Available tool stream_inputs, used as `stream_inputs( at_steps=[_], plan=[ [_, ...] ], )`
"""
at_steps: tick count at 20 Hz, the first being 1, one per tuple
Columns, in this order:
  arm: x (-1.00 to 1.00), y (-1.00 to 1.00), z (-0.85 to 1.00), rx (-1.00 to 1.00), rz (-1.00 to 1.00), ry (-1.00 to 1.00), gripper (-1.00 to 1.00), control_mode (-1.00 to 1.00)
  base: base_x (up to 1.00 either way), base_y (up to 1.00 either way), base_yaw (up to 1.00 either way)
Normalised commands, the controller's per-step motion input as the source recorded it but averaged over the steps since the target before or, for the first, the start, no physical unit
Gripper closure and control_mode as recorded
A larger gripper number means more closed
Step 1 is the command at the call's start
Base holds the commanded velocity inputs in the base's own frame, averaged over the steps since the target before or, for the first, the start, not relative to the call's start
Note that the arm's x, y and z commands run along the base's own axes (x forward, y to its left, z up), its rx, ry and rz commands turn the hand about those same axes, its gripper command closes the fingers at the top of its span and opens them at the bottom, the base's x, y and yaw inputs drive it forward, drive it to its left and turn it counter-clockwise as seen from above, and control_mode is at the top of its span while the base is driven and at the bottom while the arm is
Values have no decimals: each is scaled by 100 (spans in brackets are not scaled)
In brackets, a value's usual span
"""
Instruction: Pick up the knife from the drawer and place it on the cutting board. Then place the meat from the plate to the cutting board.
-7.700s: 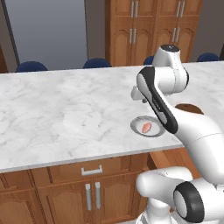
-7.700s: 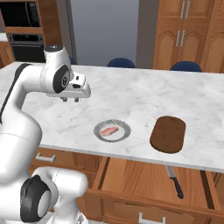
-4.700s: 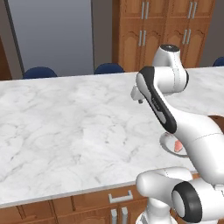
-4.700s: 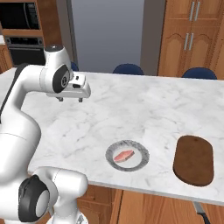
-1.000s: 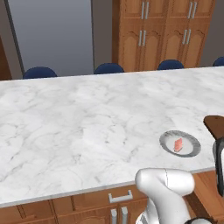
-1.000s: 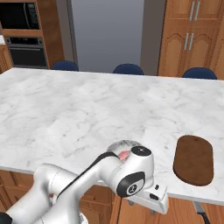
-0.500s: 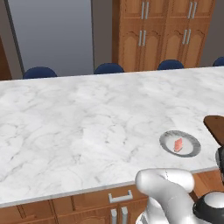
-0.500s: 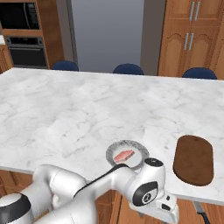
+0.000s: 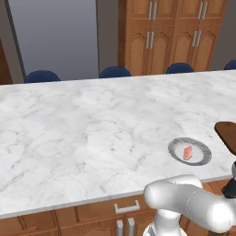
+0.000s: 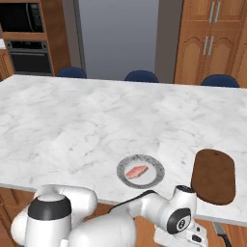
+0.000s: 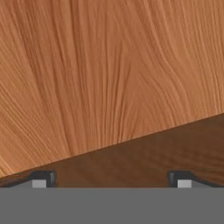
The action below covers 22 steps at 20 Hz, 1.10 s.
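Observation:
The grey plate (image 10: 153,177) lies near the counter's front edge with the pinkish meat (image 10: 136,171) on it; the left base view has the plate (image 9: 201,156) and the meat (image 9: 187,152) too. To its right lies the dark brown cutting board (image 10: 213,175), bare, cut off at the edge of the left base view (image 9: 228,136). My arm bends down below the counter's front edge. In the hand view my gripper (image 11: 111,179) is open, fingertips (image 11: 43,177) wide apart, nothing between them, close to a wooden surface. A dark narrow shape (image 10: 221,230) beside the hand looks like part of the knife.
The marble counter (image 10: 72,120) stretches wide to the left and back. Blue chair backs (image 10: 141,75) stand along its far side, with wooden cabinets (image 10: 212,38) behind. Drawer fronts with metal handles (image 9: 126,208) run under the near edge.
My arm has sunk lower and further right under the counter's front edge. The jaws stay wide open. Plate, meat and board have not moved.

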Motion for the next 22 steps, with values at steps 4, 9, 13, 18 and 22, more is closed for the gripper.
stream_inputs(
  at_steps=[4, 9, 13, 18, 22],
  plan=[
    [-29, -34, -34, 11, 0, 17, -100, -100, 0, 0, 0],
    [-37, -30, -38, 10, 0, 20, -100, -100, 0, 0, 0],
    [-45, -35, -38, 10, 0, 19, -100, -100, 0, 0, 0],
    [-79, -48, -28, 13, 0, 10, -100, -100, 0, 0, 0],
    [-93, -52, -16, 14, 0, 2, -100, -100, 0, 0, 0]
  ],
)
